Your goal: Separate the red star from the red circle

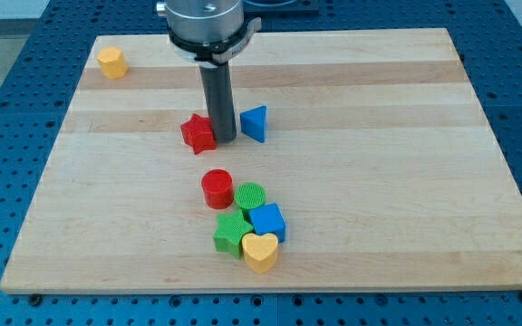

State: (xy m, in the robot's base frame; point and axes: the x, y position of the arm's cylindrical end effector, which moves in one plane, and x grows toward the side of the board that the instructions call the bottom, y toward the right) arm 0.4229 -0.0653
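The red star (198, 134) lies near the board's middle, a little to the view's left. My tip (221, 140) stands right beside the star's right edge, touching or nearly touching it, between the star and a blue triangle (255, 123). The red circle (217, 189) sits below the star, about a block's width away from it, at the top of a cluster of blocks.
Below the red circle are a green circle (250, 196), a blue cube (267, 221), a green star (231, 234) and a yellow heart (260, 252), packed together. A yellow hexagon (111, 62) sits at the board's top left. The wooden board (406, 163) rests on a blue table.
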